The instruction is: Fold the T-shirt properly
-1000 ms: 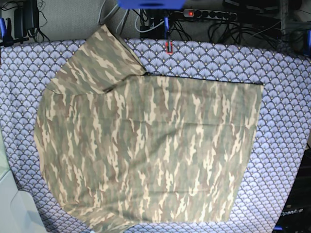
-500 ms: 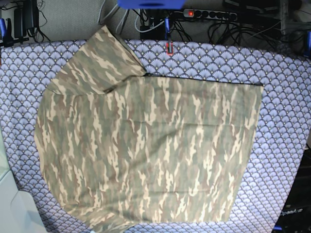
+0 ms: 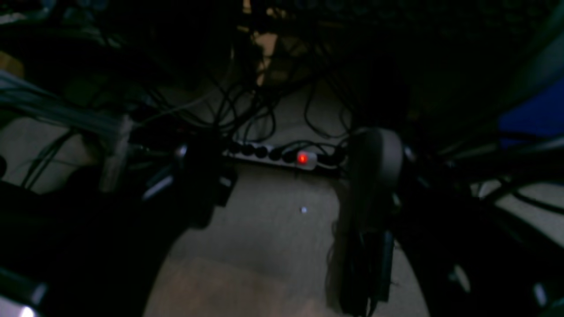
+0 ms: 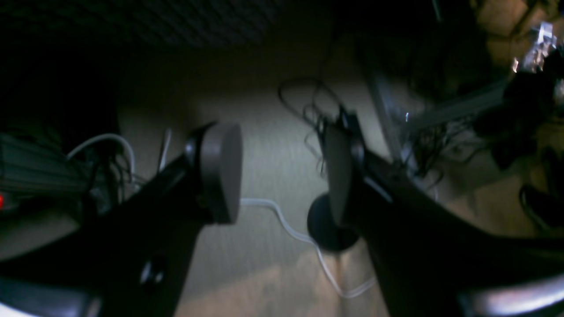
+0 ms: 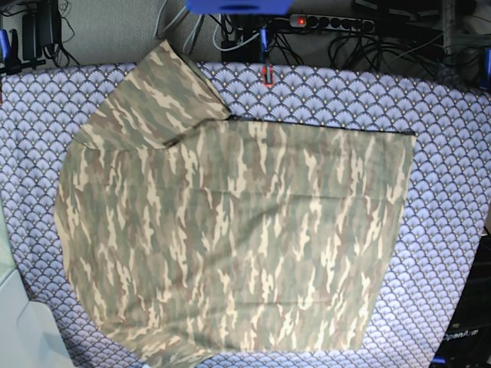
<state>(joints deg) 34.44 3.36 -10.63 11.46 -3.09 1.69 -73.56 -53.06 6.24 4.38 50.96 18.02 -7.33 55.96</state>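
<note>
The camouflage T-shirt lies spread flat on the patterned tablecloth in the base view, one sleeve pointing to the upper left. Neither gripper shows in the base view. My left gripper appears only in the left wrist view, open, its fingers wide apart over dim floor and cables. Seen in the right wrist view, my right gripper is open too, with its round pads apart and nothing between them. Neither wrist view shows the T-shirt.
A power strip with a red light and tangled cables lie beyond the table's far edge. The same strip shows in the left wrist view. A white cable crosses the floor below the right gripper.
</note>
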